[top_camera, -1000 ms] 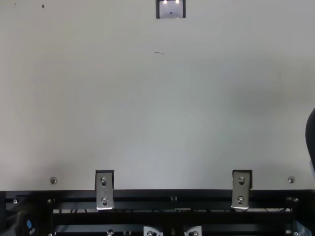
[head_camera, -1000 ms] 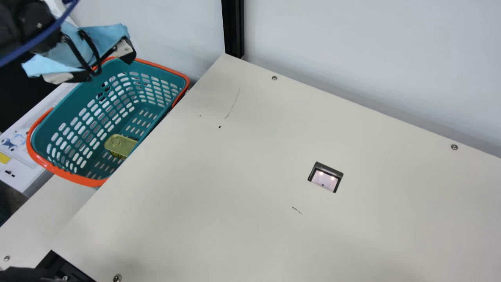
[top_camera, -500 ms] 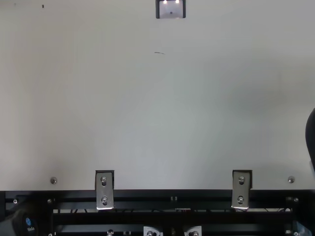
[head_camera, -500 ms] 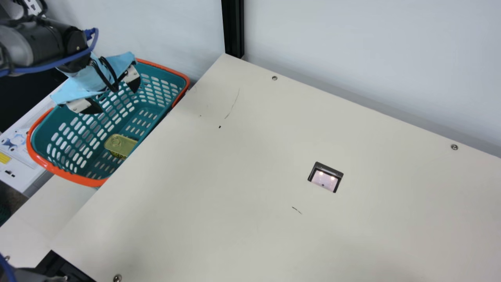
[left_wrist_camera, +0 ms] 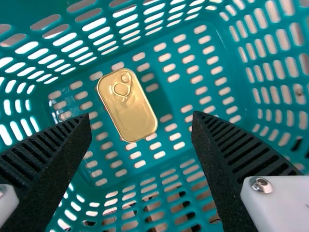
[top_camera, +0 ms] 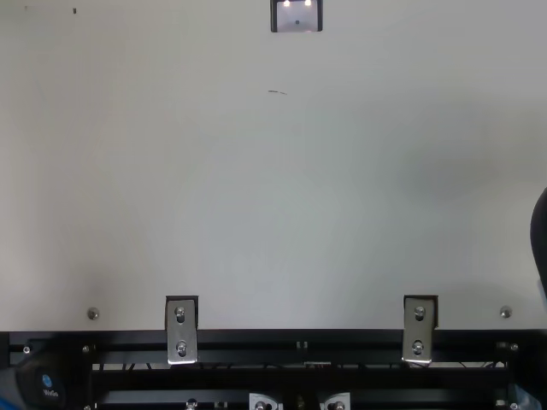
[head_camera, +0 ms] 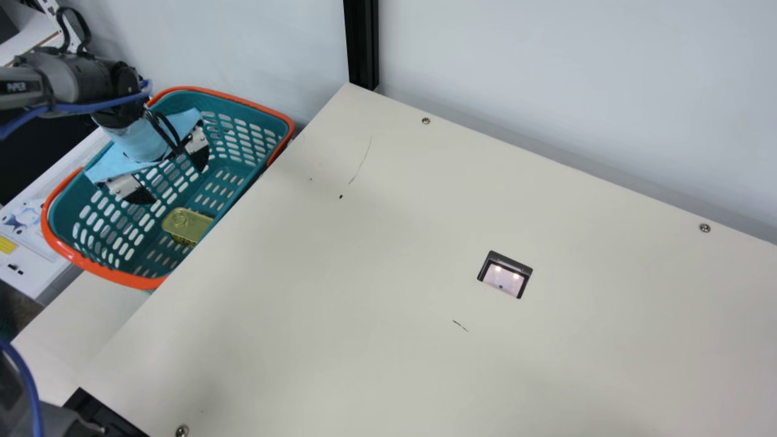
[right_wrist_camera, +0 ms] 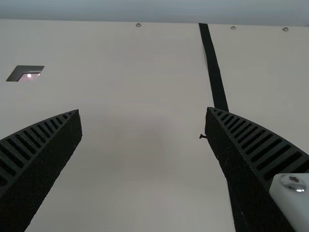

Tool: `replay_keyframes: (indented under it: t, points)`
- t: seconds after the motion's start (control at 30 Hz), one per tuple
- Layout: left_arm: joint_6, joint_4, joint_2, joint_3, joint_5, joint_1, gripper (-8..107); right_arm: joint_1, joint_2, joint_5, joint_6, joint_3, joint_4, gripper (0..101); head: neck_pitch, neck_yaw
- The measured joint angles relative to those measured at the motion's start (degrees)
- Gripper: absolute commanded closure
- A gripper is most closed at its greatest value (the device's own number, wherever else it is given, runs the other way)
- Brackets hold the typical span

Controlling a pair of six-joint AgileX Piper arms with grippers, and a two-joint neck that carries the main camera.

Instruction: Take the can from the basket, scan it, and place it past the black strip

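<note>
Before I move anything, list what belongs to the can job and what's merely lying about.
Job: gold rectangular metal can, orange-rimmed teal plastic basket, dark-framed square scanner window, long black strip, black-fingered left hand.
Not job: tall black post, small round silver screw, thin dark table mark.

Pale wall [head_camera: 546, 91] behind, black post [head_camera: 362, 42].

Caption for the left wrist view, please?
Open black ribbed fingers over a teal plastic basket holding a golden, rounded rectangular metal can.
</note>
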Motion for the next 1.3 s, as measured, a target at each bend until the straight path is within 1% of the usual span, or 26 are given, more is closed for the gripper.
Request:
replay_keyframes:
  t: [0.23, 0.7, 0.97, 1.3]
  points:
    - [-0.7, -1.0, 5.4, -2.7, 1.2, 1.0, 9, 0.0, 0.0, 0.0, 0.0, 0.0, 0.0, 0, -0.3, 0.0]
    - [-3.1, -1.5, 13.6, -4.9, 0.0, 2.0, 9, 0.0, 0.0, 0.0, 0.0, 0.0, 0.0, 0, 0.0, 0.0]
    - [-4.5, -4.0, 16.0, -6.9, -1.8, 2.6, 9, 0.0, 0.0, 0.0, 0.0, 0.0, 0.0, 0, -0.3, 0.0]
    - [-5.8, -4.7, 18.1, -7.9, -3.4, 3.7, 9, 0.0, 0.0, 0.0, 0.0, 0.0, 0.0, 0, -0.3, 0.0]
